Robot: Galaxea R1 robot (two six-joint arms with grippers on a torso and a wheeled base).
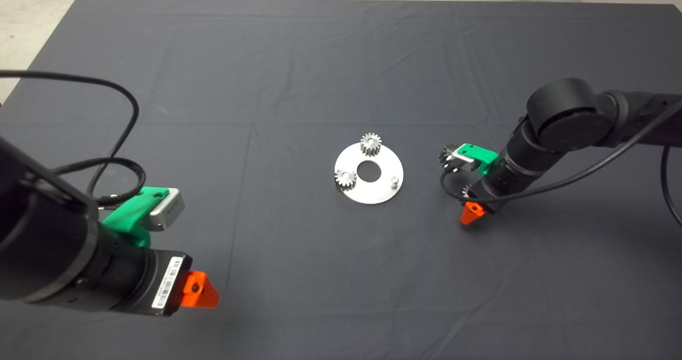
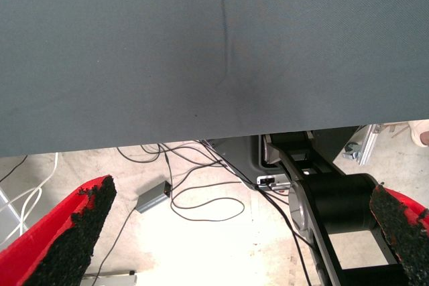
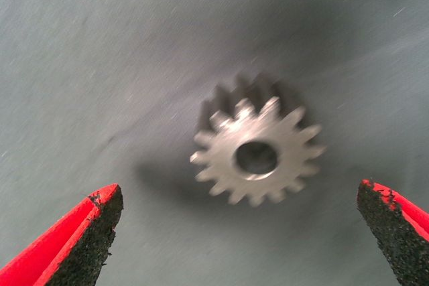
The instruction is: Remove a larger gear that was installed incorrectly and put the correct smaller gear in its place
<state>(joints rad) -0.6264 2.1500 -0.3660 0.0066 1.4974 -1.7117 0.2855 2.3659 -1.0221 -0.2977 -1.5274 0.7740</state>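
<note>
Item: my right tool point(image 3: 241, 232), spread wide above a gear point(image 3: 257, 155) lying flat on the surface point(image 1: 298, 56).

Detail: the gear sits apart from both my pads point(image 3: 90, 239), untouched, just beyond the right side of the round metal plate point(image 1: 373, 192); its teeth are pointed, but I cannot tell if it is the larger or the smaller one. The plate carries two small gears, one point(image 1: 370, 144) at its far rim, one point(image 1: 345, 178) at its left rim, and a bare pin point(image 1: 395, 180) at its right rim. My left tool point(image 2: 234, 232), also spread and holding nothing, waits well left of the plate, at the surface's near edge.
</note>
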